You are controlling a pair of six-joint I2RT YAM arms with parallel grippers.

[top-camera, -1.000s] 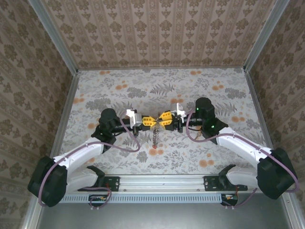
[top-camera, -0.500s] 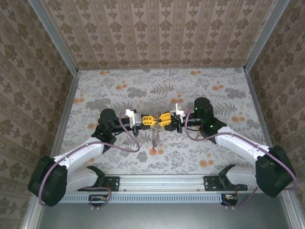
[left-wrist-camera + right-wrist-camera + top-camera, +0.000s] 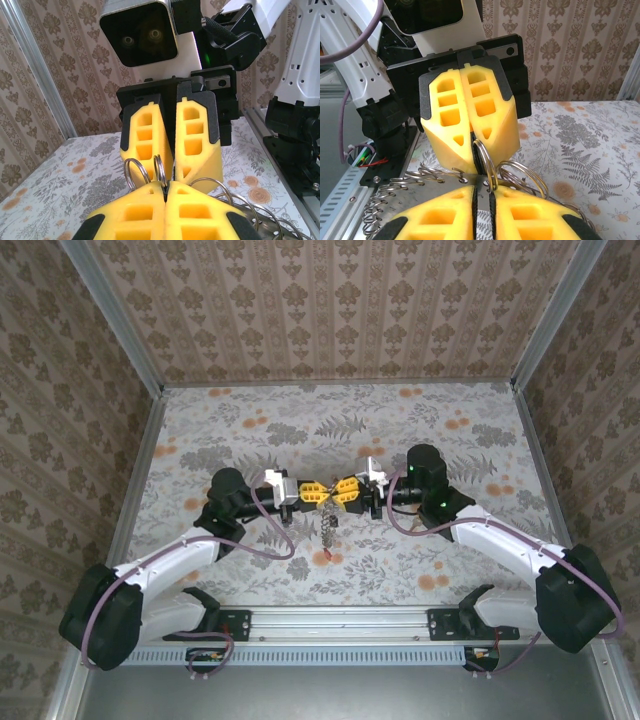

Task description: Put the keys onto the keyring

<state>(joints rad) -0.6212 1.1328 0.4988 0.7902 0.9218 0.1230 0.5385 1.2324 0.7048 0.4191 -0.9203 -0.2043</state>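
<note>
**Right fingers narrowed on the ring**

Since a moment earlier my right fingers (image 3: 440,217) had drawn in to a slit around the keyring (image 3: 488,167). My left fingers (image 3: 130,215) were clamped fully together on it, mid-air over the counter (image 3: 450,440). The keys (image 3: 327,530) dangled beneath. Only with both sides held, I judged, could threading start.

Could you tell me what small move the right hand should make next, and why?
Probably close the right hand fully on the ring before any pulling or twisting. The left hand is pinched shut on that ring, while the right hand's fingers stand a sliver apart around it, and the bunch hangs from there.
</note>
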